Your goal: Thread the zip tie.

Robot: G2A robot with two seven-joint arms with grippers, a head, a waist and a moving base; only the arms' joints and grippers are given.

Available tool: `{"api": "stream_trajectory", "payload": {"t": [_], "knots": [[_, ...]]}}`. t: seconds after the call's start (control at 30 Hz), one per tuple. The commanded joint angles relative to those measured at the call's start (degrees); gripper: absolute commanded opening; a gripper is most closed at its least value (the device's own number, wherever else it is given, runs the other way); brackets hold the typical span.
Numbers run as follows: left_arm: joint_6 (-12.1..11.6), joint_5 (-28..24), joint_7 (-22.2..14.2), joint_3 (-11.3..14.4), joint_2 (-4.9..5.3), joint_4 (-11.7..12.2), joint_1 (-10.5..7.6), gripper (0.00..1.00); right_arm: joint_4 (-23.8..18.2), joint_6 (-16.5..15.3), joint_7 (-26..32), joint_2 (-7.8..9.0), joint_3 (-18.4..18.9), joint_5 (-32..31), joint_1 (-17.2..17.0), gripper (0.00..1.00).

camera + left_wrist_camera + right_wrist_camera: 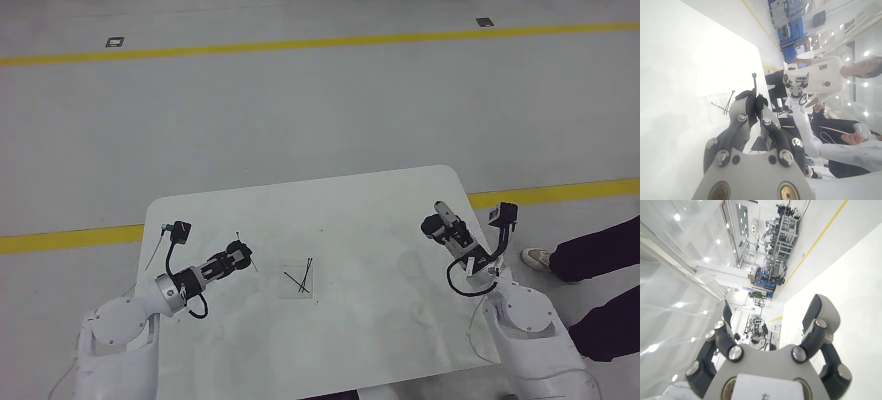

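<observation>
The white table spreads out in front of me, with my two arms coming in over its near corners. My right gripper is over the right side of the table, well apart from everything on it. Its fingers stand wide apart with nothing between them, and it is turned outward toward the room. My left gripper is over the left side of the table with its dark pads pressed together on a black zip tie. The tie runs up through the pads, and its upper stretch sticks out past the fingertips, ending in the small square head at the top. The tie's other end I cannot make out behind the fingers. Near the middle of the table, between my two grippers but closer to the left one, lie the loose zip ties — a few thin black strips crossed over one another, flat on the surface and touched by neither gripper.
</observation>
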Motion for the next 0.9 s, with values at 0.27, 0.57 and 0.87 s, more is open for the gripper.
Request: {"api": "stream_trajectory", "payload": {"t": [0.27, 0.57, 0.87], "knots": [[0.0, 0.0, 0.0, 0.0, 0.00, 0.0, 0.00, 0.00, -2.9, 0.0, 6.1, 0.53, -4.4, -17.0, 0.6, 1.00], [0.1, 0.1, 0.3, 0.1, 0.01, 0.1, 0.02, 0.00, -2.8, 0.0, 5.6, 0.57, -5.0, -17.6, 0.7, 1.00], [-1.3, 12.4, 0.6, 4.6, 1.73, -3.7, 1.05, 0.00, -3.6, 0.0, 5.8, 0.52, -6.7, -18.1, 1.6, 1.00]]}}
